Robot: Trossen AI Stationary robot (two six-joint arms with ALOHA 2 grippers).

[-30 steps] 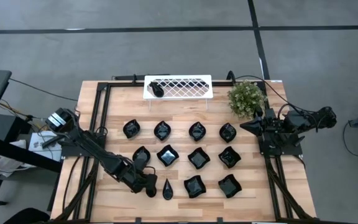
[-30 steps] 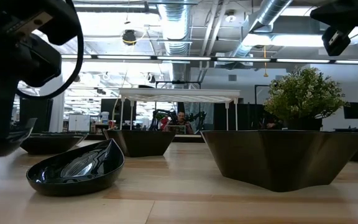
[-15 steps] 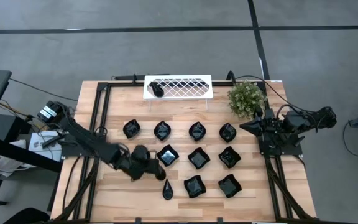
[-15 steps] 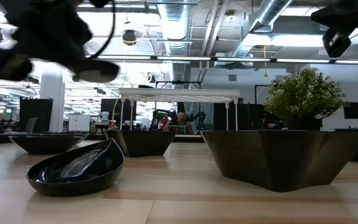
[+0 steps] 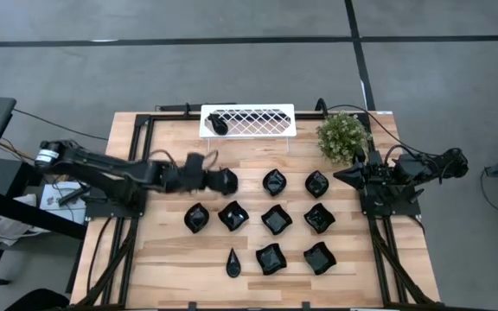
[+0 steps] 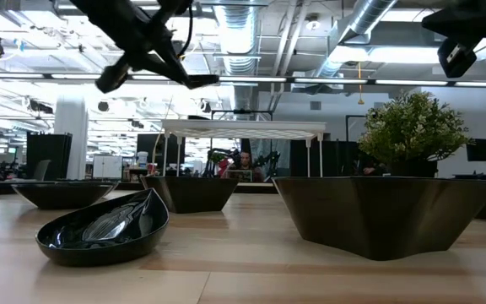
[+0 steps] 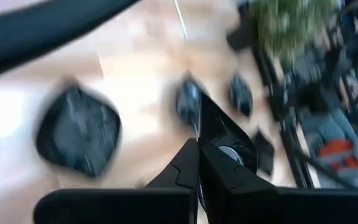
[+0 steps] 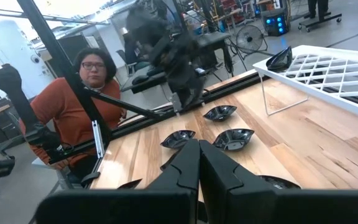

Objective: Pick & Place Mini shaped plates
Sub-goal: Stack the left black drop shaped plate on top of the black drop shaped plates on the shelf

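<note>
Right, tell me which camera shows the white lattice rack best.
The high view: the whole white lattice rack lies open from above at the table's far edge, with one small glossy black dish on its left end. The low view catches only its edge and legs. The right wrist view shows one corner. The left wrist view misses it.

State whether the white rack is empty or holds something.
Holding something: one black plate sits on the white rack, near one end of its lattice.
</note>
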